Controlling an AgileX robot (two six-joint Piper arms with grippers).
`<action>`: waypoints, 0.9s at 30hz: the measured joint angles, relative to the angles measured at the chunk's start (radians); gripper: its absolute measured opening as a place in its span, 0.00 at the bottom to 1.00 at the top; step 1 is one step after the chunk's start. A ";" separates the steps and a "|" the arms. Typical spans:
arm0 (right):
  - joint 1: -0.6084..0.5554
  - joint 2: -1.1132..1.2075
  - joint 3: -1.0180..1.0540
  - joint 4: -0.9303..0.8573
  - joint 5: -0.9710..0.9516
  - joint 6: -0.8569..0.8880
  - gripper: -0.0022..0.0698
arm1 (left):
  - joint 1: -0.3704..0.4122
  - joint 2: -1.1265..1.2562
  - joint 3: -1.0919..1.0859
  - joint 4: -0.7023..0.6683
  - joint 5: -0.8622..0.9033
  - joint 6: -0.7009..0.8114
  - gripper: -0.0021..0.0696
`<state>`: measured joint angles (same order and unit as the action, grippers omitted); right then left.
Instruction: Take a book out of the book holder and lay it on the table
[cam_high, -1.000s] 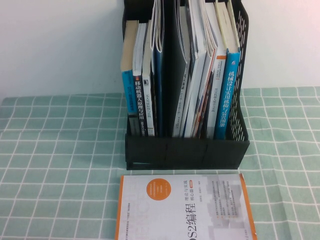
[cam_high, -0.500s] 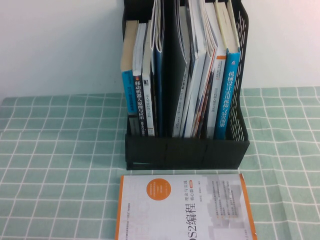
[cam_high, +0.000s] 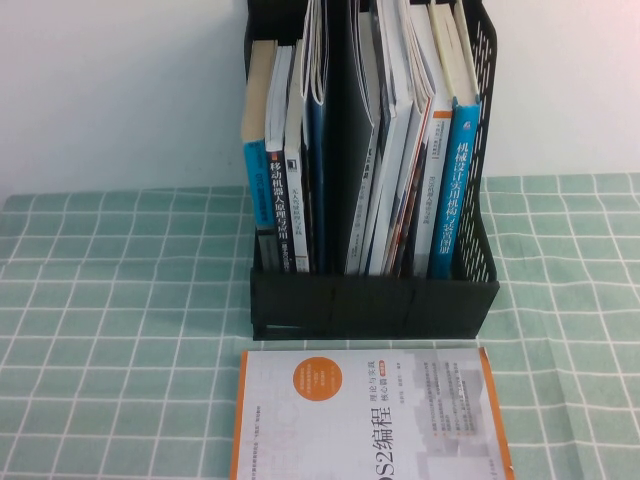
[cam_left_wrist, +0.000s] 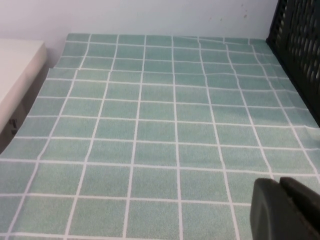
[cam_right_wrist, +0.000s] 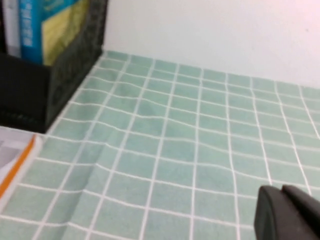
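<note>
The white book (cam_high: 370, 415) with orange edge stripes and an orange circle lies flat on the green grid table (cam_high: 120, 300), right in front of the black book holder (cam_high: 370, 300). Its orange edge also shows in the right wrist view (cam_right_wrist: 17, 167). The holder stands upright with several books in both compartments. Neither arm shows in the high view. My left gripper (cam_left_wrist: 279, 182) is shut and empty over bare cloth, to the left of the holder (cam_left_wrist: 300, 45). My right gripper (cam_right_wrist: 281, 190) is shut and empty over cloth, to the right of the holder (cam_right_wrist: 30, 95).
A bright blue-spined book (cam_high: 462, 190) stands at the holder's right end. A white wall runs behind the table. A pale ledge (cam_left_wrist: 15, 75) borders the cloth's left edge. The cloth has a wrinkle (cam_right_wrist: 95, 145) near the holder's right corner.
</note>
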<state>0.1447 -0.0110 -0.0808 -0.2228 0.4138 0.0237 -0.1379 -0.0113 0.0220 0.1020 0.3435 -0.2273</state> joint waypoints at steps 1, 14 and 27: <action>-0.031 0.000 0.012 0.007 -0.004 0.000 0.03 | 0.000 0.000 0.000 0.000 0.000 0.000 0.03; -0.128 0.000 0.102 0.054 -0.027 -0.065 0.03 | 0.000 0.000 0.000 0.002 0.002 0.000 0.02; -0.128 0.000 0.102 0.079 -0.030 -0.077 0.03 | 0.000 0.000 0.000 0.002 0.002 0.000 0.02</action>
<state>0.0166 -0.0110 0.0216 -0.1441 0.3840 -0.0530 -0.1379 -0.0113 0.0220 0.1035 0.3453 -0.2273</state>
